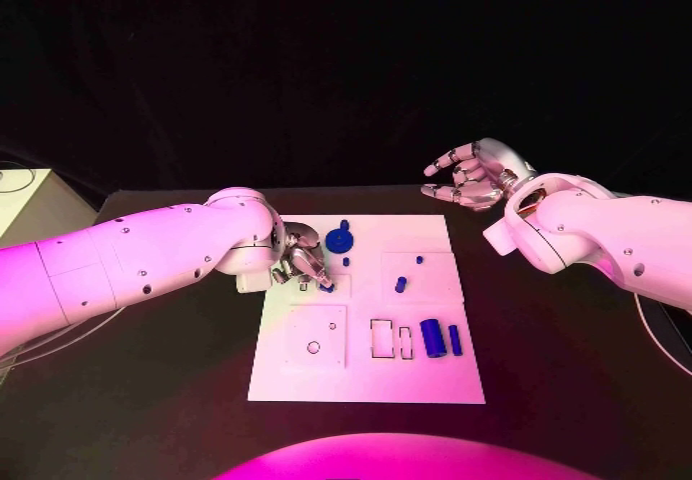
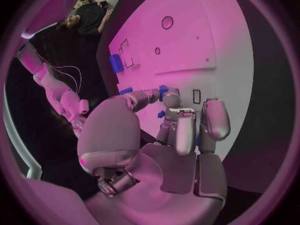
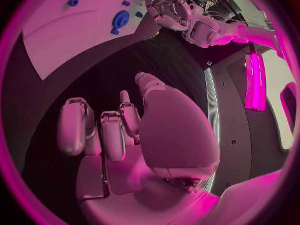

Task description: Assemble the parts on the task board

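The white task board [image 1: 433,380] lies in the middle of the black table. My left hand [image 1: 300,260] hangs over the board's far left part and pinches a small blue part [image 1: 326,285] at its fingertips; in the left wrist view that blue part [image 2: 164,90] sits between the thumb and a finger of the left hand [image 2: 181,135]. A blue round disc [image 1: 339,239] stands just beside this hand. My right hand [image 1: 476,172] is raised beyond the board's far right corner, fingers apart, holding nothing. The right wrist view shows the right hand [image 3: 125,130] and the left hand [image 3: 169,10].
Small blue pegs [image 1: 418,259] [image 1: 401,285] stand in the board's right half. Two blue cylinders [image 1: 431,338] [image 1: 454,340] lie near the rectangular slots [image 1: 382,338]. A round hole [image 1: 313,347] marks the near left plate. A pale box [image 1: 22,195] stands at the far left.
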Robot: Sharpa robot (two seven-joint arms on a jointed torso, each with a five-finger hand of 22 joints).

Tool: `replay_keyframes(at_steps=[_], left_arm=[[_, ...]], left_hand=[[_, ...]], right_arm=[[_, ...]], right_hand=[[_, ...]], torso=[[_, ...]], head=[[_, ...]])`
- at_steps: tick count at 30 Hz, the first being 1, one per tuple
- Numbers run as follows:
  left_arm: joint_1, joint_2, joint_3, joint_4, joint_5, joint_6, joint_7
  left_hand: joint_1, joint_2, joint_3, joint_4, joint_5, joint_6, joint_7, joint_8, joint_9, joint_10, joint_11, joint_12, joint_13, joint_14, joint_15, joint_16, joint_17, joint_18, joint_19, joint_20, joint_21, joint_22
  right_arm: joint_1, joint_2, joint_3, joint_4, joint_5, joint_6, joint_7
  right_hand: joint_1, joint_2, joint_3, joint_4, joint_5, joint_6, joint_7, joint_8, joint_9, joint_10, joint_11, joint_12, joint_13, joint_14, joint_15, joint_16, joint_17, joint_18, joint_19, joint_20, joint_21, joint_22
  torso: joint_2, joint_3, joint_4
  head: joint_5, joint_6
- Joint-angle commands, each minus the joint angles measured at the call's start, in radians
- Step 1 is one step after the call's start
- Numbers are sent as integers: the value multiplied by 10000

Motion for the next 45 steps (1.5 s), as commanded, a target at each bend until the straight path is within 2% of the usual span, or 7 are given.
replay_keyframes(at_steps=[1, 5, 10, 20, 31, 35, 45], left_arm=[[6, -96, 32, 142, 665, -879, 187], [6, -233, 48, 286, 800, -1212, 229], [6, -407, 35, 485, 895, -1648, 274], [0, -643, -30, 721, 500, -2164, 225], [-29, -705, -310, 861, -316, -2633, 158], [-68, -681, -411, 858, -528, -2798, 144], [-163, -619, -522, 870, -805, -2984, 132]], left_hand=[[-262, -106, 1654, -1787, 923, 531, -351, 72, 1556, 239, -73, 128, 190, 778, -119, 84, 1679, -146, 122, -34, 103, 103], [-514, -223, 1592, -1885, 1846, 752, -464, 157, 1760, 568, -173, 410, 599, 839, -210, 213, 1871, -172, 220, -116, 187, 246], [-704, -257, 1574, -1926, 2136, 907, -574, 289, 1946, 904, -269, 764, 1088, 917, -281, 385, 2131, -208, 341, -184, 259, 415], [-766, -261, 1587, -1948, 2255, 988, -628, 336, 2015, 1061, -318, 914, 1302, 945, -321, 450, 2232, -247, 472, -218, 332, 595], [-770, -253, 1612, -1969, 2301, 1009, -644, 346, 2033, 1093, -334, 939, 1343, 953, -335, 468, 2260, -254, 500, -232, 349, 633], [-770, -254, 1618, -1977, 2309, 1015, -648, 348, 2038, 1107, -338, 953, 1364, 954, -339, 472, 2267, -261, 522, -236, 362, 664], [-770, -254, 1629, -1991, 2321, 1024, -655, 352, 2045, 1126, -345, 971, 1393, 956, -346, 476, 2272, -268, 546, -243, 376, 696]], right_arm=[[-10, -19, 3, -6, -36, 166, 37], [-12, -49, 3, -7, -36, 159, 39], [-12, -106, 3, -9, -36, 145, 37], [-13, -172, 1, -45, -90, 139, 14], [-13, -152, 1, -135, -66, 103, 44], [-13, -127, 0, -210, -64, 70, 84], [-15, -98, -1, -353, -52, -67, 247]], right_hand=[[-78, 27, 13, 44, 66, -68, 8, 60, -16, -12, 4, -14, 390, 657, 84, -60, 1275, 188, -50, 21, -58, 609], [-80, 26, 15, 42, 84, -72, 8, 61, -17, -13, 4, -15, 388, 657, 84, -61, 1275, 189, -51, 21, -63, 607], [-82, 24, 18, 39, 105, -76, 8, 63, -18, -13, 3, -15, 385, 657, 84, -62, 1274, 186, -44, 21, -51, 614], [-78, 10, 32, 23, 196, -88, 8, 73, -21, -18, 1, -20, 372, 654, 82, -72, 1263, 189, -47, 20, -78, 600], [-77, 2, 40, 18, 245, -93, 7, 78, -23, -39, 1, -40, 349, 652, 81, -79, 1255, 194, -55, 19, -106, 584], [-76, -1, 43, 16, 261, -95, 8, 79, -24, -61, 1, -61, 328, 647, 81, -90, 1237, 200, -65, 19, -135, 566], [-74, -39, 123, 5, 342, -153, 14, 109, -38, -675, 1, -704, -301, 480, 83, -399, 777, 343, -349, 17, -879, 125]], torso=[[-5, 5, 3], [-2, 6, 7], [-1, 1, 27], [-9, 2, 13], [-55, 34, 41], [-75, 31, 47], [-56, 37, 33]], head=[[-32, 18], [-25, 8], [-13, 12], [41, -27], [94, -33], [87, -59], [122, -48]])
